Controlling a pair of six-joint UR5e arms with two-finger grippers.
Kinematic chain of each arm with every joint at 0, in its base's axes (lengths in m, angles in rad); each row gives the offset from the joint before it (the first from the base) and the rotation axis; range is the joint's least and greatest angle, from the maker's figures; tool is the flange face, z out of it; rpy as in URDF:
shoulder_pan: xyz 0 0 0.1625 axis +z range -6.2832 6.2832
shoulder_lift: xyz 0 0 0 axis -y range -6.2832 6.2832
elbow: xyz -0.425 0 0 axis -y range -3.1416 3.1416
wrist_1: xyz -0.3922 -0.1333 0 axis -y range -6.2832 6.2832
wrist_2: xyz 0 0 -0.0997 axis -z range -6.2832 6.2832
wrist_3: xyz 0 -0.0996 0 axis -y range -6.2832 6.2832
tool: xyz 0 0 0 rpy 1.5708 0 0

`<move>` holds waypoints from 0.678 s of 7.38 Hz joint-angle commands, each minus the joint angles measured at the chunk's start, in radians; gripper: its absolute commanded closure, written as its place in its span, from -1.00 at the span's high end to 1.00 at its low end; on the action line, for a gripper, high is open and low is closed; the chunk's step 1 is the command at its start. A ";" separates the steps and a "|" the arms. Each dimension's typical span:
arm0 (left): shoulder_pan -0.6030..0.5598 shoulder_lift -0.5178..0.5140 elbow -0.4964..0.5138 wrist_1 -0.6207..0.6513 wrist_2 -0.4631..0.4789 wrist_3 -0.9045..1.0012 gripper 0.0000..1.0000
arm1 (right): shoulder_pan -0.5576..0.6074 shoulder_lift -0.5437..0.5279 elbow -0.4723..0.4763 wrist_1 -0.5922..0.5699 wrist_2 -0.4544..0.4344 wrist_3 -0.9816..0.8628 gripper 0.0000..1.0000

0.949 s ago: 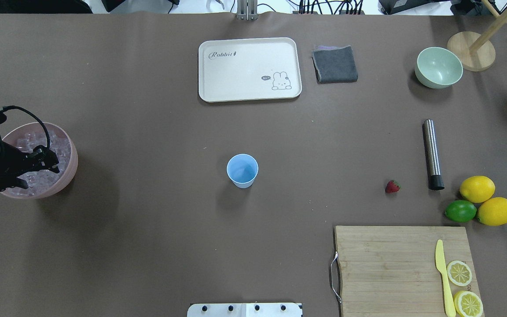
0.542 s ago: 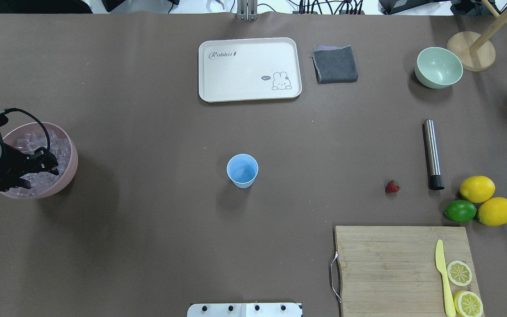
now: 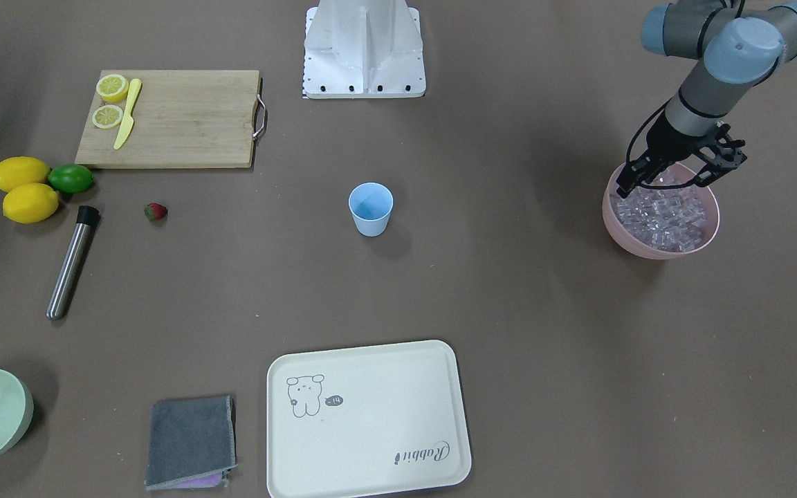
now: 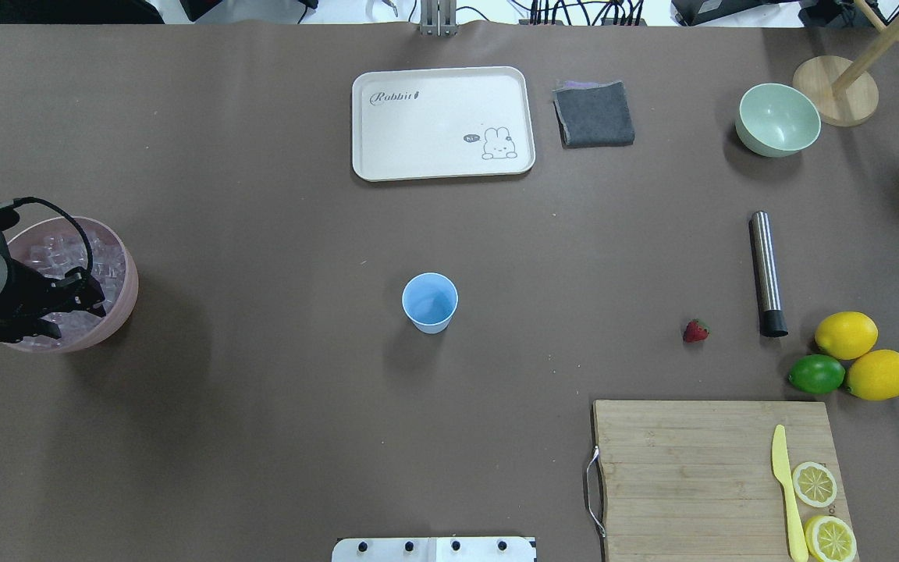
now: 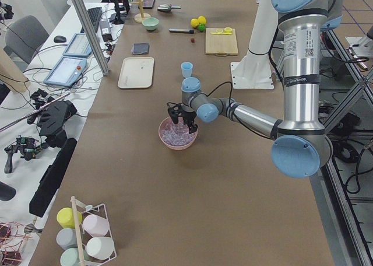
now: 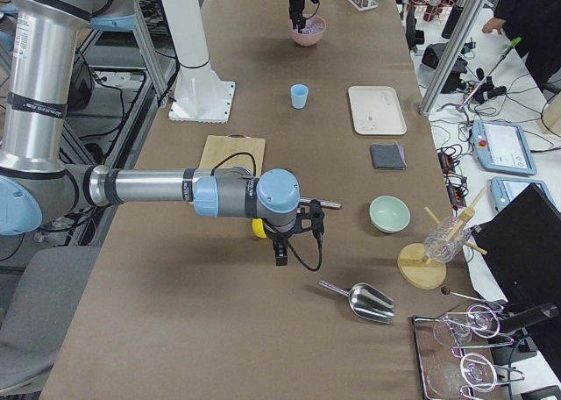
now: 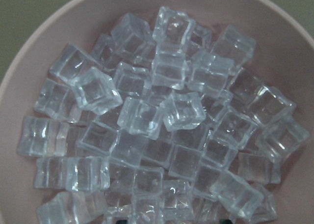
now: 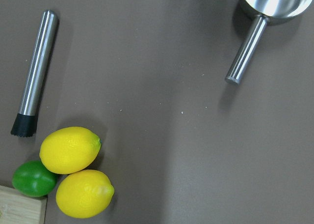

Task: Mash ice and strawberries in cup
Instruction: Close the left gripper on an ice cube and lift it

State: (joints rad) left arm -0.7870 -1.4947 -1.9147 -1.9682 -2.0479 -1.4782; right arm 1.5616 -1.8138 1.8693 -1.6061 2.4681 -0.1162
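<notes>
In the front view's upper right, the left gripper (image 3: 665, 185) hangs with fingers spread wide, holding nothing, over the ice (image 3: 661, 216) in the pink bowl (image 3: 654, 252), with the cup (image 3: 371, 208) mid-frame and the strawberry (image 3: 156, 211) far left.

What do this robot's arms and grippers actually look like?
Both the left arm and the right arm are silver tubes joined by rounded light-blue caps. The left one carries a white label with dark print. The left gripper and right gripper are black and two-fingered, each with a thin black cable looping to it.
</notes>
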 commanded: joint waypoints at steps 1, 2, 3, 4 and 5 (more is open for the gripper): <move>0.011 0.005 -0.006 0.000 0.000 0.016 0.33 | 0.002 -0.004 0.007 -0.002 0.000 0.001 1.00; 0.011 0.008 -0.006 0.000 0.000 0.039 0.33 | 0.002 -0.019 0.026 -0.005 0.000 0.006 1.00; 0.011 0.010 -0.006 0.000 0.000 0.042 0.31 | 0.002 -0.033 0.040 -0.008 0.000 0.009 1.00; 0.012 0.010 -0.006 0.002 0.000 0.047 0.28 | 0.002 -0.036 0.042 -0.008 0.002 0.009 1.00; 0.012 0.010 -0.006 0.002 0.000 0.049 0.27 | 0.002 -0.039 0.042 -0.008 0.002 0.009 1.00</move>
State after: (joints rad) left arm -0.7754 -1.4855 -1.9205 -1.9671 -2.0479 -1.4340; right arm 1.5631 -1.8473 1.9081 -1.6132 2.4691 -0.1080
